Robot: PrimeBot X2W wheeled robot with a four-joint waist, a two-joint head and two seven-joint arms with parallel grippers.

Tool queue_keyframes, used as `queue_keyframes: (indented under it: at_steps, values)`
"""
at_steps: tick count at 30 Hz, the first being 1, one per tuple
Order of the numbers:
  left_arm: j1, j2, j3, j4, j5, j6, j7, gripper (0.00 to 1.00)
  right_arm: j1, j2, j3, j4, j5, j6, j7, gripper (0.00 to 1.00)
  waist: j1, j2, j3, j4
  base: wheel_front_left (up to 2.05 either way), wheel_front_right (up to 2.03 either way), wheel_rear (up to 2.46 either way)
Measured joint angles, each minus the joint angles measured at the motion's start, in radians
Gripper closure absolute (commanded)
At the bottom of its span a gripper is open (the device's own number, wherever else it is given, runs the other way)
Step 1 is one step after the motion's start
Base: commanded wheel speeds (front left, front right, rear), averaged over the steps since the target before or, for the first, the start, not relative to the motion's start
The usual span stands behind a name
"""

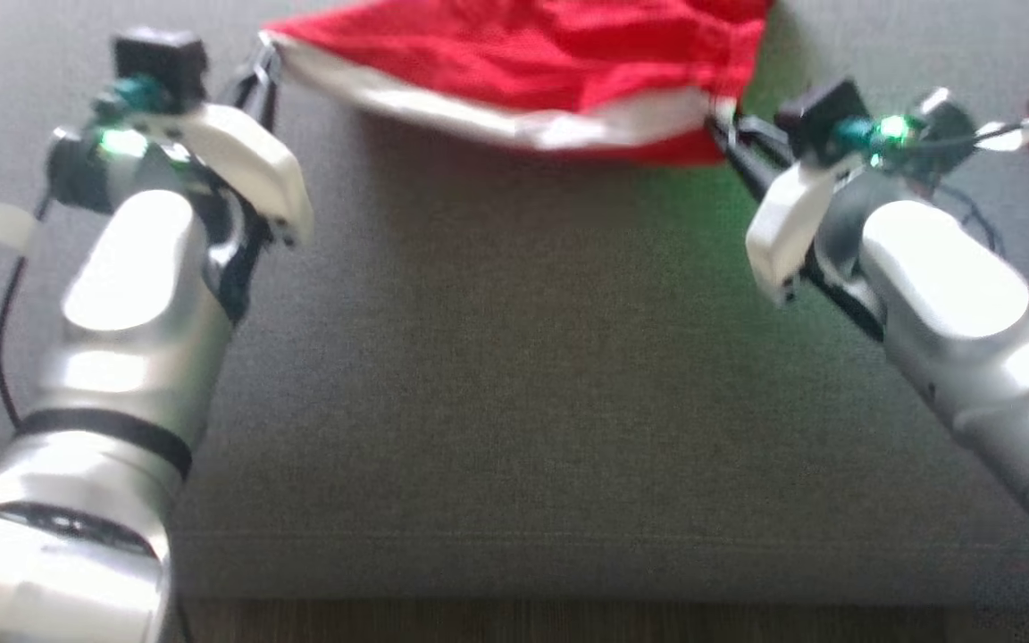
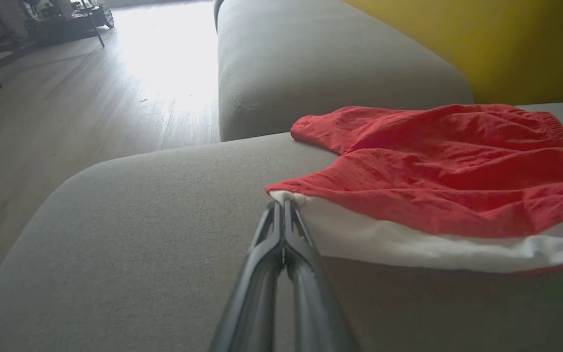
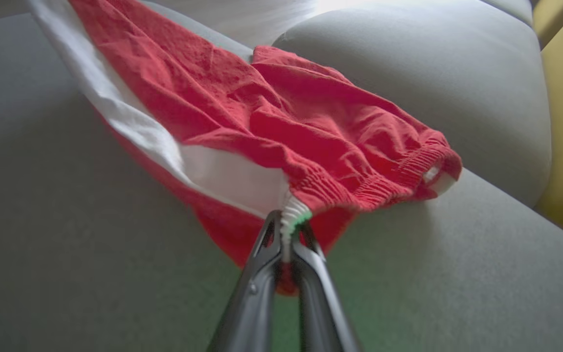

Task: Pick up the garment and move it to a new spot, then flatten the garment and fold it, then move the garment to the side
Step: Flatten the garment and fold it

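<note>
red-and-white garment [image 1: 532, 62] stretched above sofa

The garment [image 2: 438, 166] is red cloth with a fine, slightly crinkled matt weave. It has a smoother white side stripe and a waistband [image 3: 389, 178] gathered into ribbed elastic puckers. The sofa cushion [image 1: 497, 375] is covered in grey, matt, finely woven upholstery. The forearms [image 1: 130, 295] have glossy silver and white shells, smooth like plastic or painted metal. The left gripper [image 2: 282, 204] and right gripper [image 3: 287, 220] have dark, smooth fingers with a dull sheen. The floor [image 2: 66, 122] is wood plank, shining under glare.
</note>
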Motion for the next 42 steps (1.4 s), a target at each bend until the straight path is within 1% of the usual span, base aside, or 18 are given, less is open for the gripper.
queue_keyframes:
  at_steps: [3,5,8,12,15,20,21,22,25,32,33,34,36,37,42]
  values:
    - [0.051,0.004,-0.069,-0.029,-0.021,-0.007,0.023,1.00,0.040,-0.022,0.062,-0.024,0.072,0.000,0.043,1.00,0.0000,0.0000,-0.041,-0.001,0.00,0.00,0.00]
    - [0.089,0.019,-0.113,-0.051,-0.037,-0.007,0.035,1.00,0.062,-0.032,0.106,-0.043,0.114,0.000,0.077,1.00,0.0000,0.0000,-0.066,-0.002,0.00,0.00,0.00]
    - [0.142,0.063,-0.170,-0.084,-0.067,-0.007,0.056,1.00,0.088,-0.048,0.172,-0.082,0.177,0.000,0.125,1.00,0.0000,0.0000,-0.099,-0.006,0.00,0.00,0.00]
    - [0.202,0.117,-0.244,-0.135,-0.110,-0.007,0.089,1.00,0.103,-0.068,0.233,-0.118,0.246,0.000,0.161,1.00,0.0000,0.0000,-0.137,-0.013,0.00,0.00,0.00]
    - [0.249,0.175,-0.308,-0.188,-0.136,-0.007,0.114,1.00,0.104,-0.094,0.264,-0.128,0.293,0.000,0.178,1.00,0.0000,0.0000,-0.165,-0.019,0.00,0.00,0.00]
    - [0.307,0.232,-0.378,-0.270,-0.183,-0.007,0.139,1.00,0.129,-0.110,0.287,-0.145,0.330,0.000,0.187,1.00,0.0000,0.0000,-0.187,-0.023,0.00,0.00,0.00]
    - [0.307,0.232,-0.378,-0.270,-0.183,-0.007,0.139,1.00,0.129,-0.110,0.287,-0.145,0.330,0.000,0.187,1.00,0.0000,0.0000,-0.187,-0.023,0.00,0.00,0.00]
    - [0.327,0.250,-0.384,-0.300,-0.203,-0.007,0.140,1.00,0.145,-0.115,0.297,-0.156,0.342,0.000,0.188,1.00,0.0000,0.0000,-0.194,-0.025,0.00,0.00,0.00]
    - [0.345,0.281,-0.392,-0.337,-0.222,-0.007,0.147,1.00,0.160,-0.126,0.303,-0.179,0.365,0.000,0.198,1.00,0.0000,0.0000,-0.201,-0.029,0.00,0.00,0.00]
    - [0.426,0.350,-0.430,-0.441,-0.251,-0.007,0.175,1.00,0.198,-0.170,0.317,-0.266,0.379,0.000,0.262,1.00,0.0000,0.0000,-0.230,-0.041,0.00,0.00,0.00]
    - [0.426,0.350,-0.430,-0.441,-0.251,-0.007,0.175,1.00,0.198,-0.170,0.317,-0.266,0.379,0.000,0.262,1.00,0.0000,0.0000,-0.230,-0.041,0.00,0.00,0.00]
    - [0.456,0.372,-0.436,-0.473,-0.258,-0.007,0.183,1.00,0.217,-0.182,0.320,-0.291,0.394,0.000,0.281,1.00,0.0000,0.0000,-0.242,-0.044,0.00,0.00,0.00]
    - [0.486,0.393,-0.437,-0.512,-0.265,-0.003,0.191,1.00,0.237,-0.194,0.323,-0.322,0.402,0.000,0.303,1.00,0.0000,0.0000,-0.256,-0.047,0.00,0.00,0.00]
    - [0.486,0.393,-0.437,-0.512,-0.265,-0.003,0.191,1.00,0.237,-0.194,0.323,-0.322,0.402,0.000,0.303,1.00,0.0000,0.0000,-0.256,-0.047,0.00,0.00,0.00]
    - [0.579,0.440,-0.438,-0.619,-0.293,0.033,0.200,1.00,0.296,-0.226,0.326,-0.386,0.427,0.000,0.364,1.00,0.0000,0.0000,-0.298,-0.054,0.00,0.00,0.00]
